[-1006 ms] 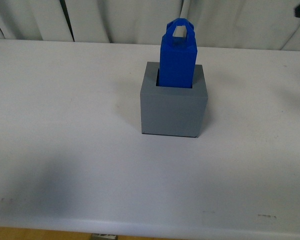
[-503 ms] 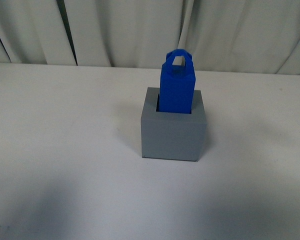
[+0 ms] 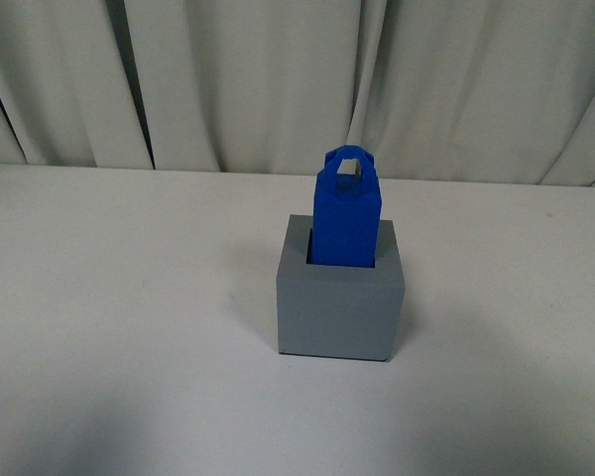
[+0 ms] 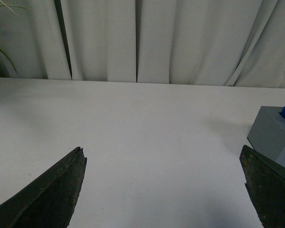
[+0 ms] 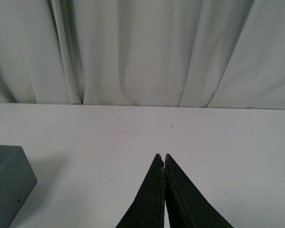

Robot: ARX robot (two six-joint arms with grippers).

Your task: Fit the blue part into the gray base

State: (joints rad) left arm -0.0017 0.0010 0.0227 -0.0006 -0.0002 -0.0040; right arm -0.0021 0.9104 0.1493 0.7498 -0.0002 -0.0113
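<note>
1. Left gripper (image 4: 164, 178) hangs wide open over bare table (image 3: 129, 297), holding nothing; right gripper (image 5: 164, 161) is pressed closed, empty.
2. The blue part (image 3: 345, 213) stands upright in the gray base (image 3: 335, 312) recess, loop handle up.
3. Against the earlier front views, both sit lower in frame and more curtain (image 3: 278, 79) shows.
</note>
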